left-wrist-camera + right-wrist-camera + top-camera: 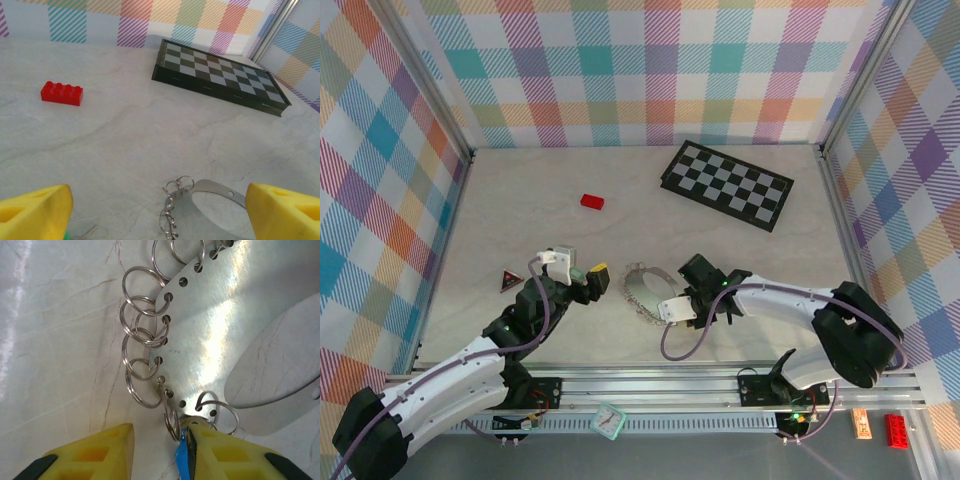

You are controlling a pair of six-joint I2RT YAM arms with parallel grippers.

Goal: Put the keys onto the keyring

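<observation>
Right jaws: apart, with bare table (pixel 60 340) showing between the two yellow fingers (pixel 90 452) of the right gripper (pixel 160 432).
Blue key: its blue head (pixel 183 460) lies against the inner face of the right-hand finger, clear of the left-hand one, so it is not pinched.
Keyring: a flat silvery band (pixel 210 340) just beyond the right fingertips, its left edge punched with holes that carry small split rings (pixel 142 327); one ring hangs down touching the blue head.
Left jaws: wide apart; the left gripper (pixel 159 192) has the keyring (pixel 215 189) lying on the table ahead of and below its fingertips.
Green key: a sliver of green with a short metal blade (pixel 90 231), just beside the left-hand finger.
Top view: shows the partly hidden keyring (pixel 642 285) between the left gripper (pixel 590 280) and right gripper (pixel 660 300).
Left wrist view: shows a red block (pixel 61 93) far left and a checkerboard (pixel 220 75) far right.
</observation>
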